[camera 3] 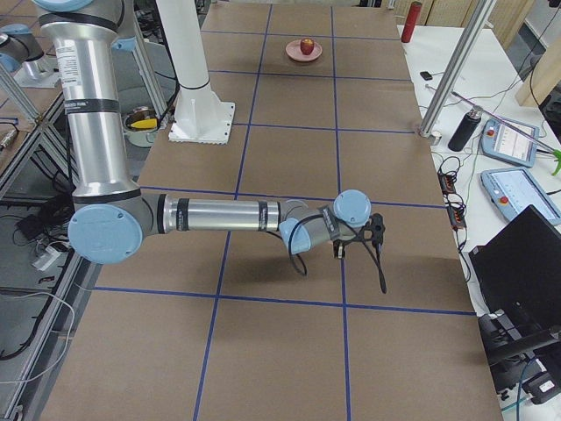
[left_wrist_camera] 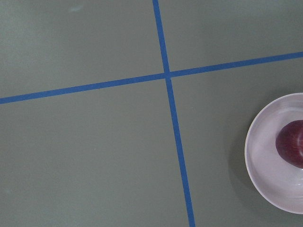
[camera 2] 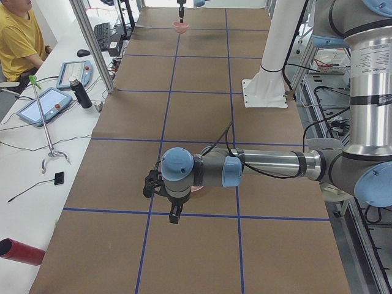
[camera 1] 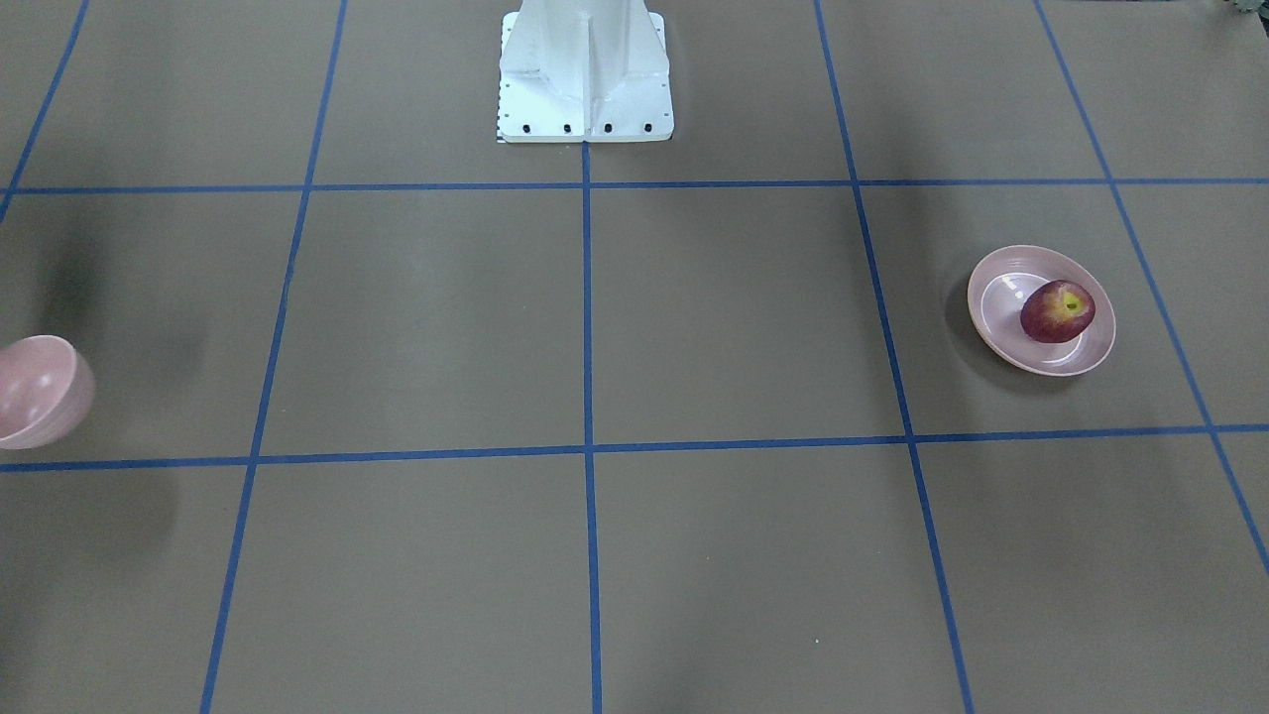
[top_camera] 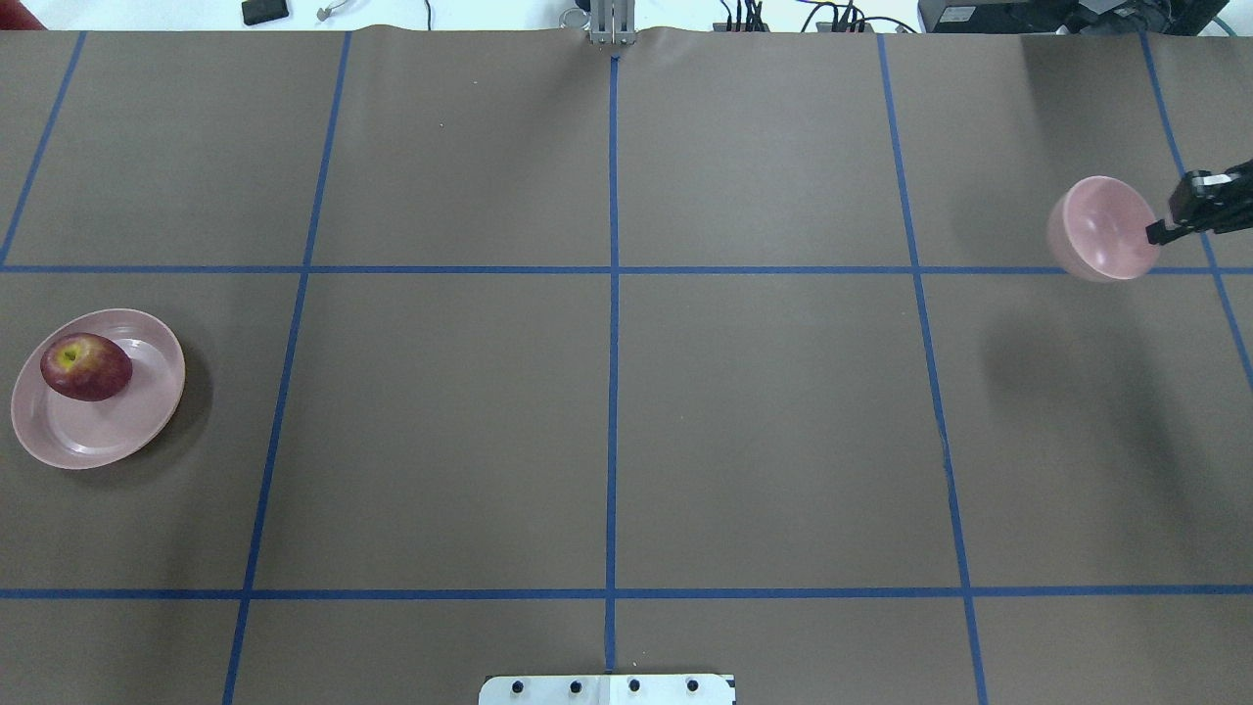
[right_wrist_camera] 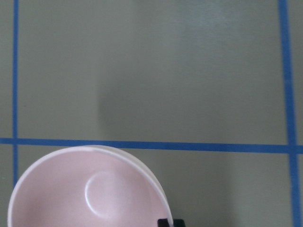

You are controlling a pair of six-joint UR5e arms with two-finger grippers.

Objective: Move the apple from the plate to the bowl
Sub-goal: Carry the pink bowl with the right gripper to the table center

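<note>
The dark red apple (top_camera: 86,366) lies on the wide pale pink plate (top_camera: 117,431) at the table's left; both also show in the front view, the apple (camera 1: 1058,310) on the plate (camera 1: 996,297). My right gripper (top_camera: 1156,235) is shut on the rim of the small pink bowl (top_camera: 1101,228) and holds it tilted above the table at the far right. The right wrist view shows the fingertips (right_wrist_camera: 164,222) at the bowl's rim (right_wrist_camera: 90,201). My left gripper (camera 2: 174,214) hovers beside the plate; I cannot tell whether it is open. The left wrist view shows the plate (left_wrist_camera: 265,161) and the apple (left_wrist_camera: 291,146) at its right edge.
The robot's white base (camera 1: 585,79) stands at the middle of the near edge. Blue tape lines divide the brown table (top_camera: 607,392). A side bench with tablets (camera 2: 46,104) and an operator (camera 2: 18,37) lies beyond the far edge.
</note>
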